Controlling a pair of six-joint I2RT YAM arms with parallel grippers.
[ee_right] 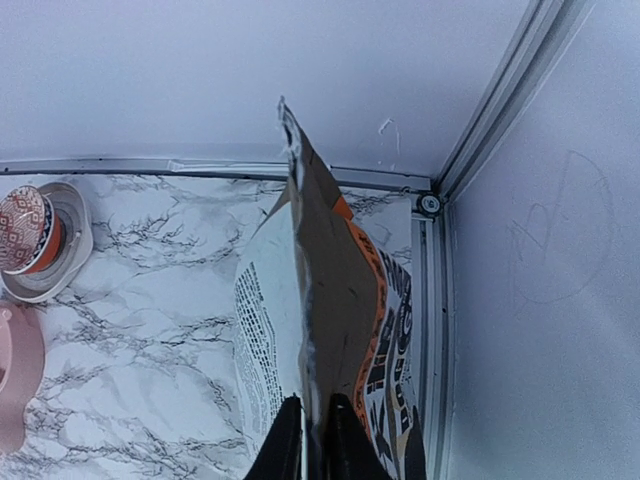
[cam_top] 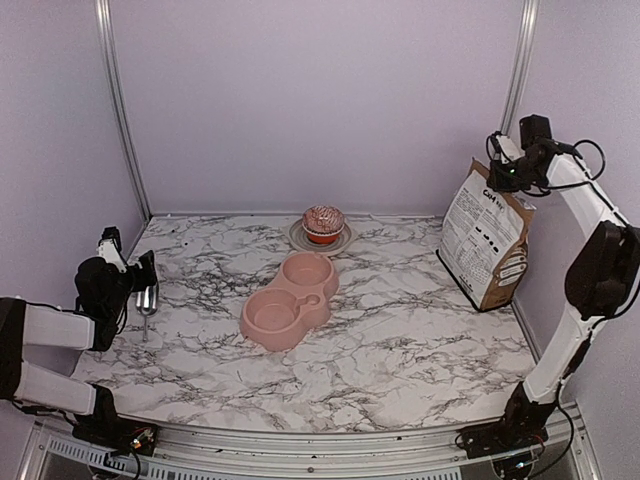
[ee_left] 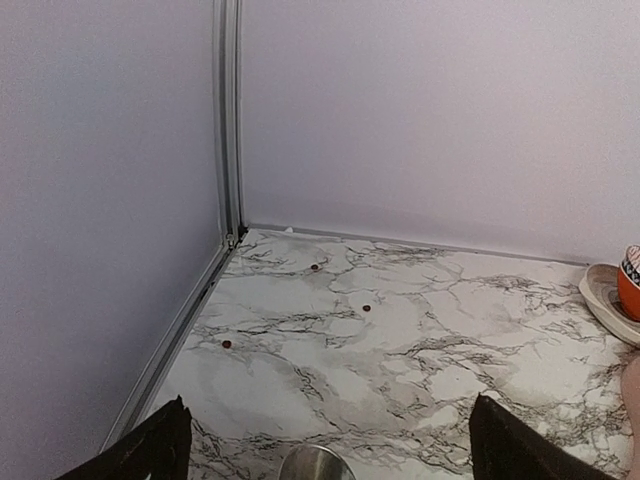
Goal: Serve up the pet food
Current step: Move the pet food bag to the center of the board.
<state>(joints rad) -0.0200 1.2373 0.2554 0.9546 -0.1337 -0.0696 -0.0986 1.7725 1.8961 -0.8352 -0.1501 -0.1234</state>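
A white-and-brown printed paper bag (cam_top: 487, 240) stands upright at the table's right side. My right gripper (cam_top: 497, 172) is above it, shut on the bag's folded top edge (ee_right: 318, 405). The pink double bowl (cam_top: 288, 300) lies mid-table with both cups bare. Of the pet food, only three stray reddish-brown pellets (ee_left: 366, 308) show, on the marble near the left back corner. My left gripper (ee_left: 330, 438) is open low over the table's left side, with a metal scoop (ee_left: 315, 464) lying just below and between its fingers.
An orange cup with a red-and-white pattern (cam_top: 323, 223) sits on a small plate (cam_top: 300, 240) behind the bowl. Enclosure walls and metal posts close in the back, left and right. The bag stands close to the right wall.
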